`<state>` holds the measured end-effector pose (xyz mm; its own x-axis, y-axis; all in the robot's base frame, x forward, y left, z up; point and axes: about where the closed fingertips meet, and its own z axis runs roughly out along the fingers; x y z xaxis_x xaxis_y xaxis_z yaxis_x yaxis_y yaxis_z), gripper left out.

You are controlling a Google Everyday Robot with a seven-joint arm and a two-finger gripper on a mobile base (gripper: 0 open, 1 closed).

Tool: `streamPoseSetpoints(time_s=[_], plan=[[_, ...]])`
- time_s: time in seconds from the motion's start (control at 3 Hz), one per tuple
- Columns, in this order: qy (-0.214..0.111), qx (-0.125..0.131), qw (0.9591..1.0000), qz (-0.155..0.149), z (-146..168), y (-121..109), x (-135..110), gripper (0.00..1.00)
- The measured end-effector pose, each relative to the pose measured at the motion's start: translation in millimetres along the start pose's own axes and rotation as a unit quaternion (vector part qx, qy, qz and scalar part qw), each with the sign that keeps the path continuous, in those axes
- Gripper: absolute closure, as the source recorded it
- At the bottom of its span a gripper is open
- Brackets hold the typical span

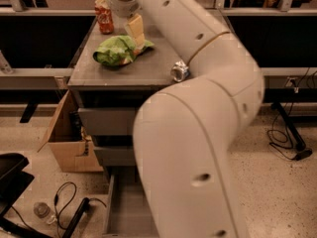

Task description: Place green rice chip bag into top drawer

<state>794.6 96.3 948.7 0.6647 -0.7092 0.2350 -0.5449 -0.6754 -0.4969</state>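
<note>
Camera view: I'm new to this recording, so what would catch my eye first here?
The robot's bulky cream arm fills the middle, hiding much of the drawer cabinet. At its far end the gripper sits over the right edge of the green rice chip bag on the cabinet top, with a red can behind it. The lowest drawer stands open.

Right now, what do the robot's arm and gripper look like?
The arm is thick, smooth and cream-white, built of rounded tube-like segments, with small dark round holes along it and a thin tan seam around one joint. No loose cables show on it. The gripper, at the bag on the cabinet, is pale yellow below a round cream wrist.
</note>
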Motion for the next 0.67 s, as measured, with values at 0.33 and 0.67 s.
streamPoseSetpoints(time_s=[0.33,0.67], plan=[[0.025,-0.043,0.9979,-0.041,38.5,-6.8,1.2,0.00],[0.005,-0.076,0.9938,-0.082,68.9,-8.9,-24.0,0.00]])
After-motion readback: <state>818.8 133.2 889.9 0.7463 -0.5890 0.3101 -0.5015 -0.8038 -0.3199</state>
